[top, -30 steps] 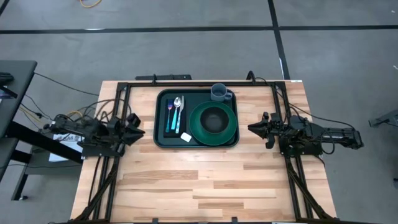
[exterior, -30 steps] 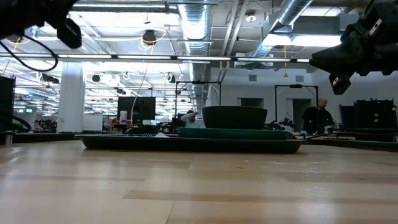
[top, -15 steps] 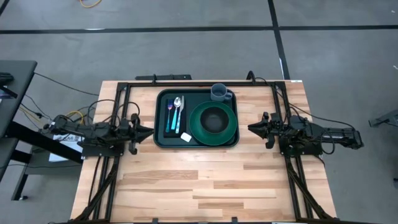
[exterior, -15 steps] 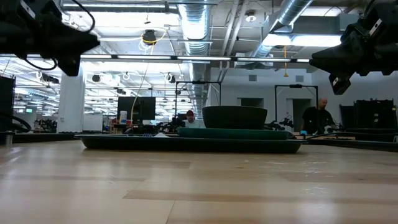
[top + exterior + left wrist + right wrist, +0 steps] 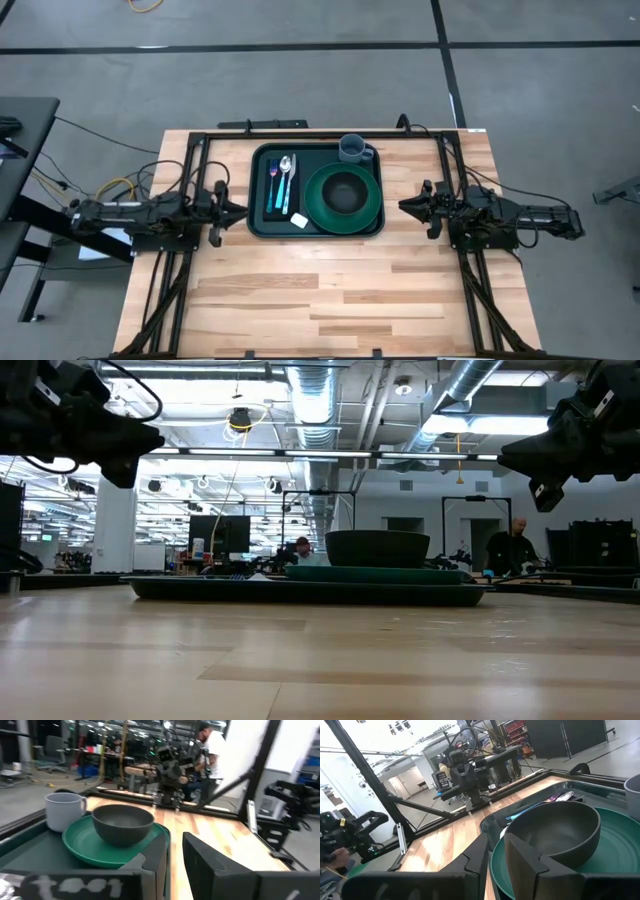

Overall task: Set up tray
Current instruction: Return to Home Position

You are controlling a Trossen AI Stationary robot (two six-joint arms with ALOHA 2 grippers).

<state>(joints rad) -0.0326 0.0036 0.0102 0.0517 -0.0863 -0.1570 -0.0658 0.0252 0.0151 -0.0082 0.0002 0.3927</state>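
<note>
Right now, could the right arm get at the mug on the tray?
Probably yes. The right gripper hangs just right of the tray; the mug stands in its far right corner, with nothing between them. The bowl and plate lie beside that path, not across it.

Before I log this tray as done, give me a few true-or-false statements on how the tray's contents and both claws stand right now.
1. The grey mug stands on the large dark green rectangular plastic tray. True.
2. The dark bowl sits on the bare tray, beside the round green plate. False: it sits on the plate.
3. The cutlery lies on the tray's side nearer the right claw. False: it lies nearer the left claw.
4. Both claws are off the tray, one at each side. True.
</note>
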